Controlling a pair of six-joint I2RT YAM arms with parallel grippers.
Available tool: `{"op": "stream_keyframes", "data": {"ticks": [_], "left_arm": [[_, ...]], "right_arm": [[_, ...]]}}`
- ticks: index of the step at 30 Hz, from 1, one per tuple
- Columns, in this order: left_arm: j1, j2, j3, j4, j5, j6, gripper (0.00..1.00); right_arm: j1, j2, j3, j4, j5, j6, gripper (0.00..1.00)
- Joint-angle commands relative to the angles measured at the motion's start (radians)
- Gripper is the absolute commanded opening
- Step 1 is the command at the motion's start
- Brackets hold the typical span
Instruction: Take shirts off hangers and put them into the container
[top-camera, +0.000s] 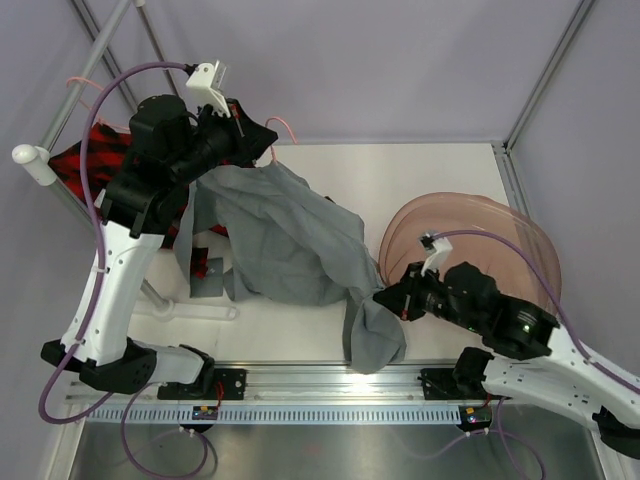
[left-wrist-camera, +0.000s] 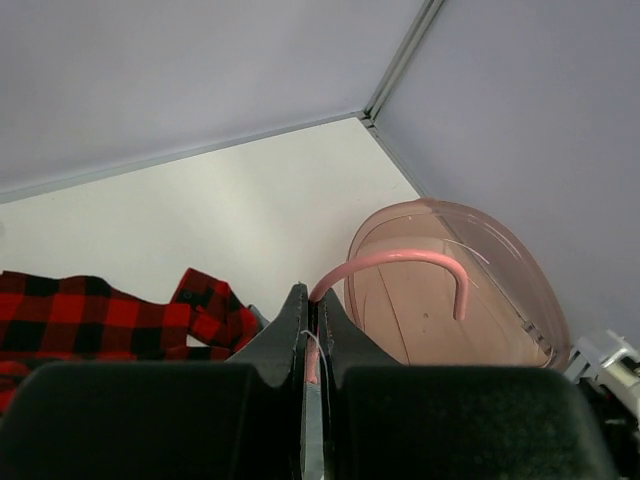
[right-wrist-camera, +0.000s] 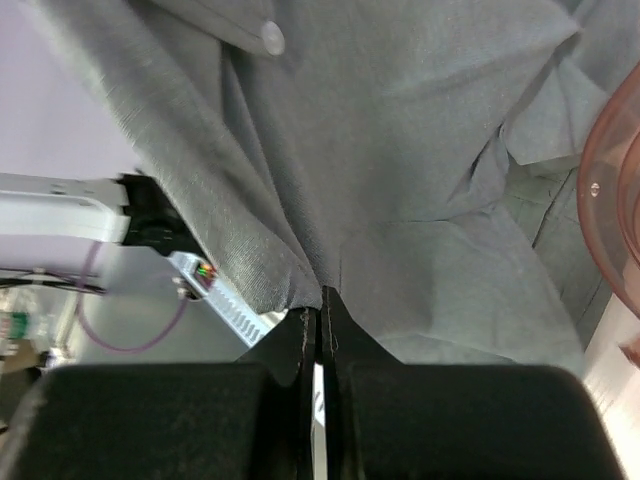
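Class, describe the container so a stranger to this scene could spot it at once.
Find the white table and look to its right half. The container is the round tub there, next to the grey shirt. It alone is translucent pinkish-brown plastic; its neighbour is cloth.

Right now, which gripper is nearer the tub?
Right. The right gripper, pinching the grey shirt, sits just off the left rim of the tub. The left gripper, clamped on the pink hanger, is at the far left, the shirt spread between them.
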Motion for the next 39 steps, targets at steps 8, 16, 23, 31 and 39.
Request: {"op": "stream_keyframes", "data": {"ticks": [8,16,23,31,39], "left_arm": [[-0.035,-0.021,0.085,0.082,-0.104,-0.030,0.00],[-0.067,-0.110,-0.119,0.103,-0.317,0.070,0.00],[-0.070,-0.121,-0.248,0.171,-0.494,0.100,0.00],[-0.069,-0.067,-0.154,0.172,-0.535,0.094,0.00],[-0.069,0.040,0.180,-0.012,-0.590,0.159,0.00]], "right_arm": [[0.120,0.454,-0.029,0.307,0.243,-0.056,0.00],[0.252,0.238,0.158,0.031,0.447,-0.111,0.00],[0.261,0.128,0.334,-0.110,0.200,-0.262,0.00],[0.293,0.094,0.196,-0.092,0.249,-0.196,0.00],[0.296,-0.090,-0.049,0.030,0.389,-0.070,0.00]]}}
